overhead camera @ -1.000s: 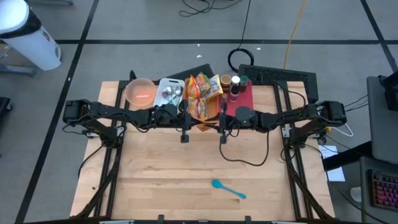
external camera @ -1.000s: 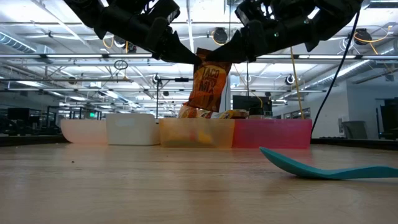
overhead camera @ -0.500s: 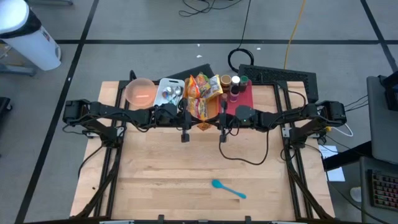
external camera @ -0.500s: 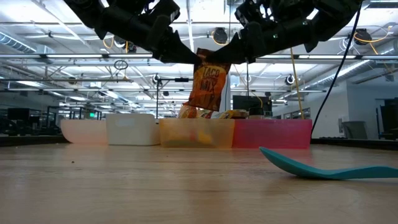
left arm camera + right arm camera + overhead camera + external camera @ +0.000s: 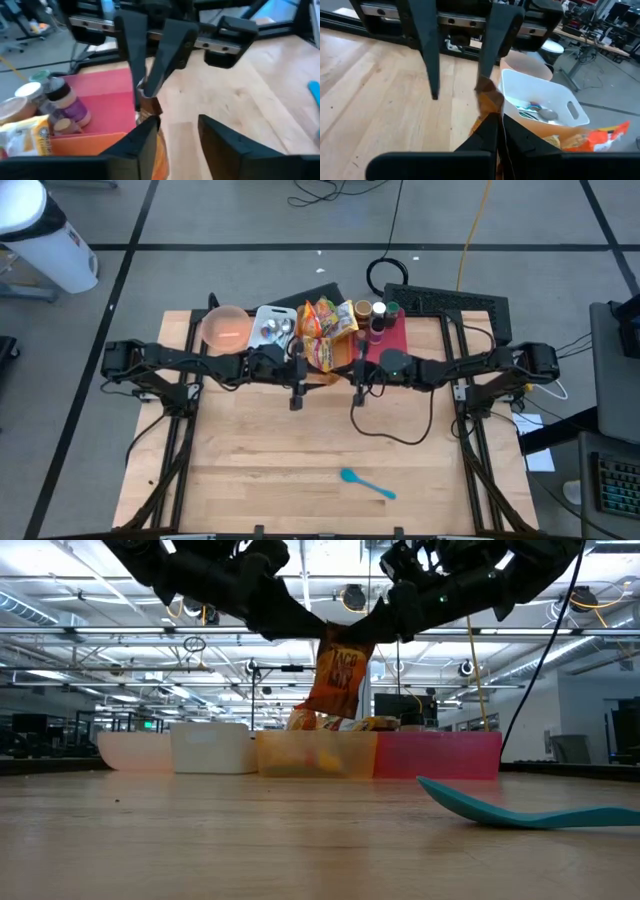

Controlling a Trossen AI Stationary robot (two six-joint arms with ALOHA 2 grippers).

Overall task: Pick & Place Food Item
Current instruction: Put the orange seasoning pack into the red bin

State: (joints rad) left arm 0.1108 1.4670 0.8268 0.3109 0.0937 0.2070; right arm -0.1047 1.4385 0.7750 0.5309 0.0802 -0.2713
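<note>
While one packet (image 5: 338,676) hangs, four bins (image 5: 314,754) seemingly line up.

The high camera looks straight down on the whole surface (image 5: 300,460) and both arms. The low camera sits at surface height, close to the wood, facing level toward the row of bins (image 5: 300,753) and the room behind. Each wrist camera looks past its own fingers at the opposite arm; all share the bins.

Orange packet (image 5: 338,678): reads "TACO MIX".
</note>
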